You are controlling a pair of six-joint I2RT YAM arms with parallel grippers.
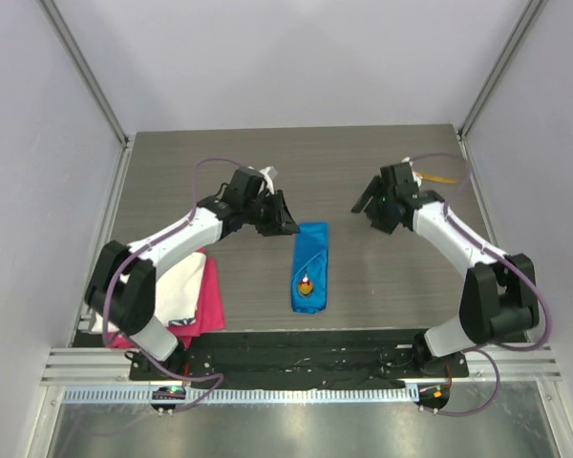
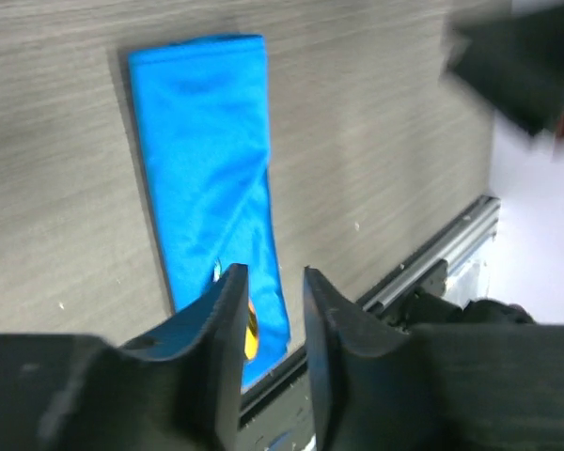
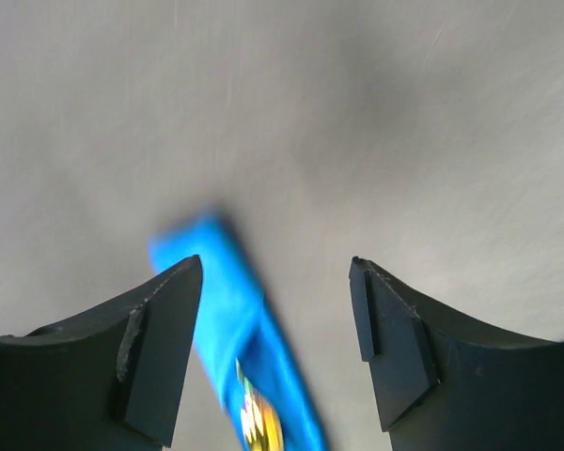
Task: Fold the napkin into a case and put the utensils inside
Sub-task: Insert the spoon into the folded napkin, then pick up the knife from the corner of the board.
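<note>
The napkin (image 1: 311, 258) lies in the middle of the table as a narrow blue case, long side running front to back. The utensils (image 1: 307, 285) show as a small orange-yellow and dark tip near its front end; the rest is covered by cloth. My left gripper (image 1: 279, 218) hovers just left of the case's far end, its jaws a little apart and empty. In the left wrist view the case (image 2: 210, 169) lies beyond the gripper (image 2: 273, 274). My right gripper (image 1: 367, 202) hangs open to the right, apart from the case (image 3: 227, 296), which is blurred between its fingers (image 3: 164, 329).
A white cloth (image 1: 180, 275) and a pink cloth (image 1: 210, 298) lie at the front left beside the left arm. A small yellow item (image 1: 441, 177) sits at the back right behind the right arm. An aluminium rail (image 1: 296, 367) borders the near edge.
</note>
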